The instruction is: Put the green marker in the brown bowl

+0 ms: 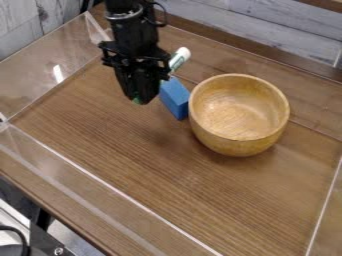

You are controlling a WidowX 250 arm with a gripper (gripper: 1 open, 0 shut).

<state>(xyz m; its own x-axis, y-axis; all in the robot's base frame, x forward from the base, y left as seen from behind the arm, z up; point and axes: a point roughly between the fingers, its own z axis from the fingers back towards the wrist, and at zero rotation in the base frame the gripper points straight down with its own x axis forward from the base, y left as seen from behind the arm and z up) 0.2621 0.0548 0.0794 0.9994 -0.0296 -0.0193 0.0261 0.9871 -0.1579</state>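
My black gripper (140,97) points straight down over the wooden table, just left of the small blue block (174,97). It is shut on the green marker (177,58), whose white and green end sticks out to the right of the fingers, up off the table. Most of the marker is hidden behind the gripper. The brown bowl (195,108) stands empty to the right of the block, a short way from the gripper.
Clear plastic walls (80,165) fence in the table on the left, front and right. The blue block lies between the gripper and the bowl. A pale plank wall runs behind the table.
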